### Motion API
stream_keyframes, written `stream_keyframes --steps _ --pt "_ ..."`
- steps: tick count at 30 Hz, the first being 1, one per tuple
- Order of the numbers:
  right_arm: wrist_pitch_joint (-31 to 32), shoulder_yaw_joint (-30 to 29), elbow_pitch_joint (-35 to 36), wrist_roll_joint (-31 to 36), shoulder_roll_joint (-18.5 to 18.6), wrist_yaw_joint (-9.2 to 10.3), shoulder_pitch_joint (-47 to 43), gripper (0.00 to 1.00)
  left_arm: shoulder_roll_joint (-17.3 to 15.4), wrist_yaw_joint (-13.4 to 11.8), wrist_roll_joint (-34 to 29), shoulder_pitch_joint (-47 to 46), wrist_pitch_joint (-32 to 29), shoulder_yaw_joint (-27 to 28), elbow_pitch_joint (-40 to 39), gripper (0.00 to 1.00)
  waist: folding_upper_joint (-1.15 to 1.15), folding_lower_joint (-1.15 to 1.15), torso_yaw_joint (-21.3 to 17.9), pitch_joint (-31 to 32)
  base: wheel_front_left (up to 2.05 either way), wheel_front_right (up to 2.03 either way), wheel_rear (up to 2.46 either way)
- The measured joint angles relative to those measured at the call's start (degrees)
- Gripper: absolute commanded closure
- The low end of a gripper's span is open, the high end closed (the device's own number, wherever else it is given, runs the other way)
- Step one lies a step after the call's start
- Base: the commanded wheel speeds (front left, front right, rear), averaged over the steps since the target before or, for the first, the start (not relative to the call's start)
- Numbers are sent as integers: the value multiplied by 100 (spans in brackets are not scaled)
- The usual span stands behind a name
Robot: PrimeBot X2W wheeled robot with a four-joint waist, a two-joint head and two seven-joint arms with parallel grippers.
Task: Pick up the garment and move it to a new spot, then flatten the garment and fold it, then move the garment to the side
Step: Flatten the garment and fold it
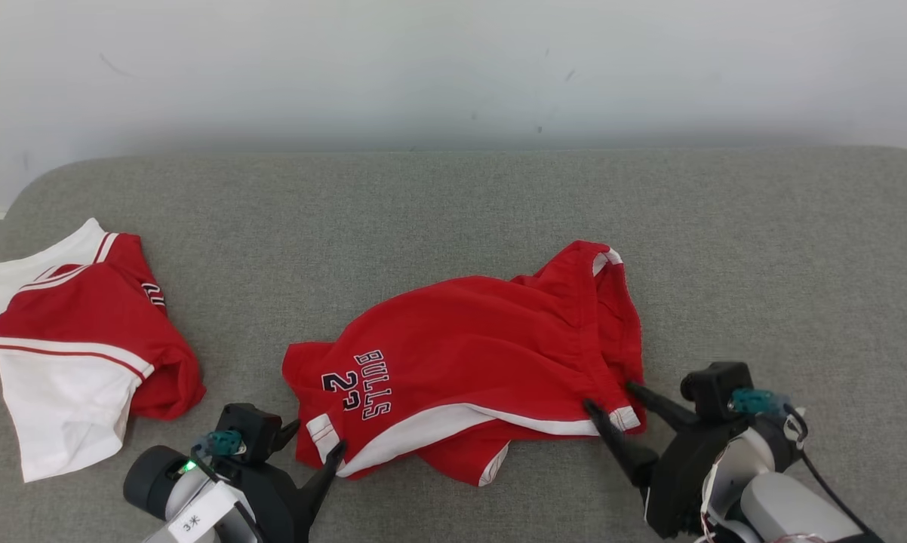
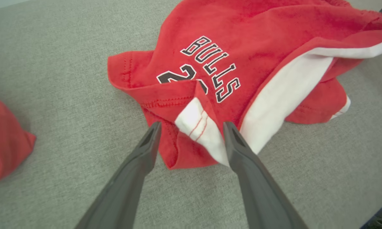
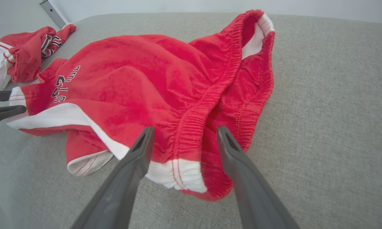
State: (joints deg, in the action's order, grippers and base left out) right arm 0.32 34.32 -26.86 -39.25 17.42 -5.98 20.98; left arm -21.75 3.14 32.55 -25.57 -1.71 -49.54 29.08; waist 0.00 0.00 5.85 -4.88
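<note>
The garment (image 1: 484,339) is a pair of red shorts with white side stripes and "BULLS 23" lettering, lying crumpled in the middle of the grey padded surface. My left gripper (image 1: 316,439) is open, and its fingers straddle the white-trimmed leg hem corner (image 2: 197,124) low over the cloth. At the other end my right gripper (image 1: 612,397) stands open too, with the elastic waistband's near corner (image 3: 181,149) between its fingers. In the right wrist view the left gripper (image 3: 17,101) shows at the shorts' far hem. Neither pair of jaws has closed on the fabric.
A second red and white garment (image 1: 69,339) lies crumpled at the far left of the grey surface (image 1: 453,211), also seen in the right wrist view (image 3: 25,47). A white wall rises behind. Bare grey surface stretches behind and to the right of the shorts.
</note>
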Motion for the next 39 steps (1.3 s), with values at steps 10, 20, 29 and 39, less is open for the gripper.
stream_keyframes --steps 10,20,29,39 --pt "331 159 480 75 175 153 -301 0 -21 69 -30 -102 -131 -108 101 0 0 0 8 24 0 0 0" --pt "684 298 458 200 209 254 -257 0 40 201 -164 -406 -289 -236 366 0 0 0 32 -22 0 0 0" --pt "783 275 454 194 212 303 -152 100 175 289 19 -413 -476 -300 602 100 0 0 19 -14 0 0 0" --pt "723 68 519 90 257 355 -155 100 196 293 178 -391 -367 -127 601 100 0 -1 138 75 0 0 0"
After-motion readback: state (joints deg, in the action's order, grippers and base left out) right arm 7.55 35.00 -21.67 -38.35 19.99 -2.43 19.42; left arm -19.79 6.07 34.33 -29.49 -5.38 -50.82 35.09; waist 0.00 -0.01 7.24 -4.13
